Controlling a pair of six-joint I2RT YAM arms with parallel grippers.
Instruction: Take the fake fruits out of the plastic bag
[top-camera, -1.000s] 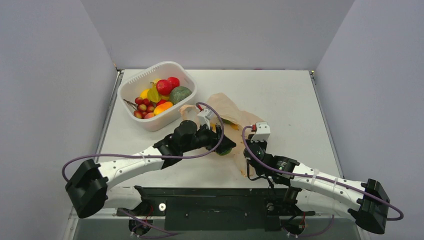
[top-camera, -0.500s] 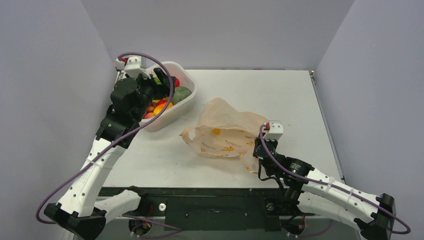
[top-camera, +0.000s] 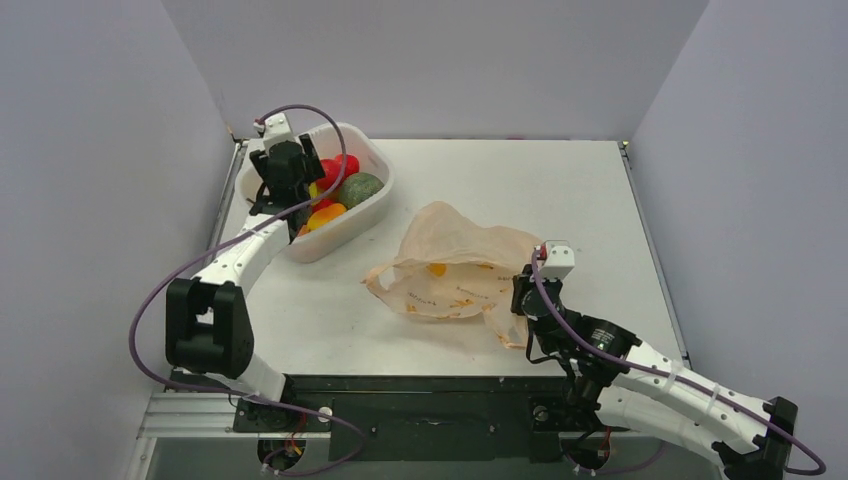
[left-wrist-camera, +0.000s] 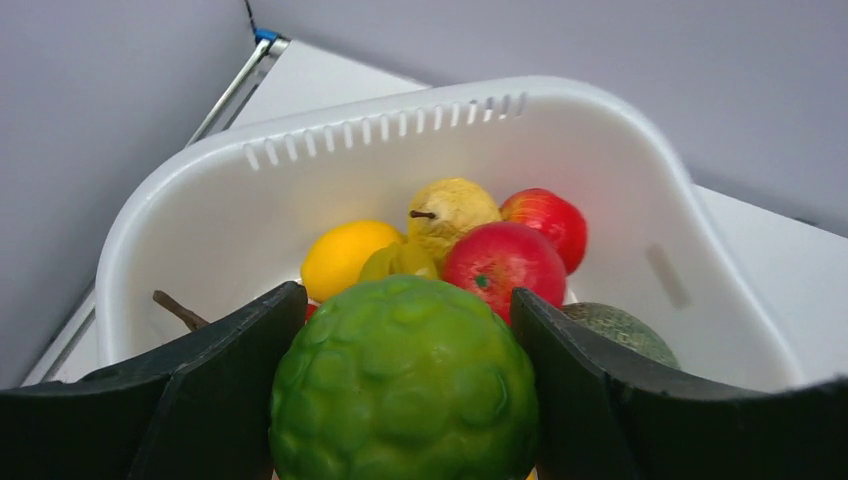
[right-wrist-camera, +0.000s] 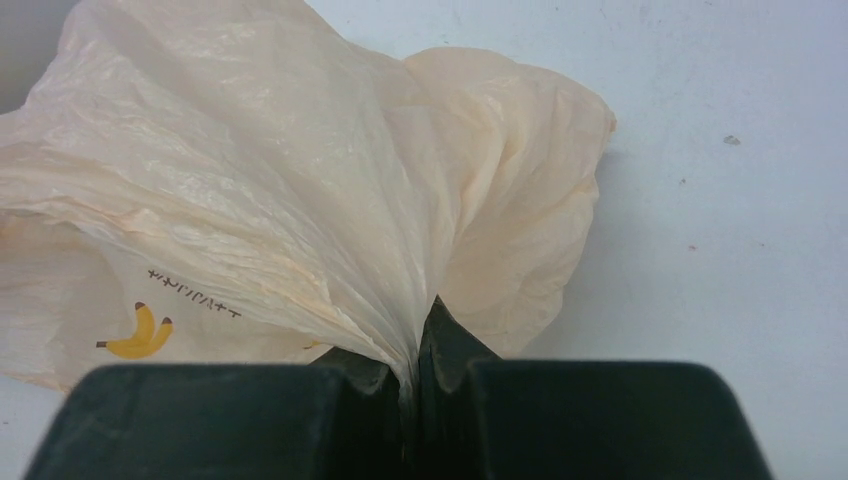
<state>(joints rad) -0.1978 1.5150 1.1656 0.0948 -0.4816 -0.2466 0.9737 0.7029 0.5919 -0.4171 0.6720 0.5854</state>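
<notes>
My left gripper (left-wrist-camera: 405, 300) hangs over the white slotted basket (left-wrist-camera: 600, 150), shut on a bumpy lime green fake fruit (left-wrist-camera: 405, 385) that fills the gap between its fingers. In the top view this gripper (top-camera: 297, 190) is above the basket's left half and its fruit is hidden. The pale peach plastic bag (top-camera: 450, 260) lies crumpled at the table's middle. My right gripper (top-camera: 520, 305) is shut on the bag's right edge, with bunched film (right-wrist-camera: 280, 180) pinched between its fingertips (right-wrist-camera: 425, 320). No fruit shows through the bag.
The basket (top-camera: 375, 205) stands at the back left and holds a red apple (left-wrist-camera: 503, 265), a lemon (left-wrist-camera: 345, 255), a yellow pear (left-wrist-camera: 450, 210), an orange piece (top-camera: 325, 213) and a dull dark-green round fruit (top-camera: 362, 188). Grey walls close in the table on three sides.
My left arm has swung from the bag's mouth up and left to the basket, carrying the green fruit. The bag now lies in plain view, and my right gripper has shifted slightly right, still gripping it.
</notes>
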